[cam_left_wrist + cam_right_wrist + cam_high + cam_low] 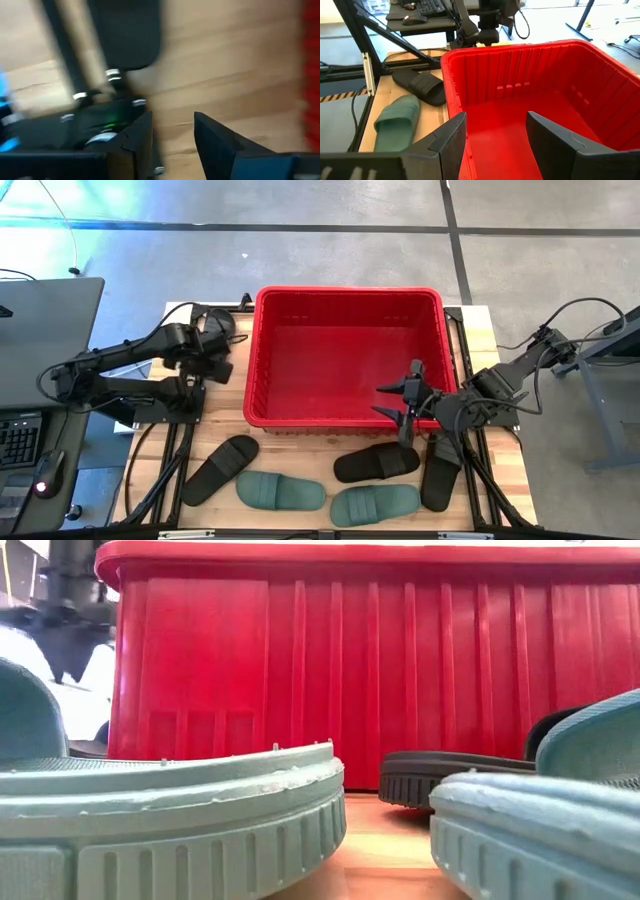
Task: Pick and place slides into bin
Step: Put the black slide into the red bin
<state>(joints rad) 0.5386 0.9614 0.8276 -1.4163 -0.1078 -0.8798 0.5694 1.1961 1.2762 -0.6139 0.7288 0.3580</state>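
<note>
Slides lie in a row along the table's 6 o'clock edge, in front of the empty red bin (350, 360): a black one (220, 469) at about 7 o'clock, two sage-green ones (281, 491) (375, 504) at 6, and two more black ones (377, 463) (440, 472) toward 5. Right gripper (407, 401) hangs over the bin's 4 o'clock corner with its fingers spread wide and nothing between them. Left gripper (222, 355) sits at 9 o'clock just outside the bin's wall, fingers parted and empty.
</note>
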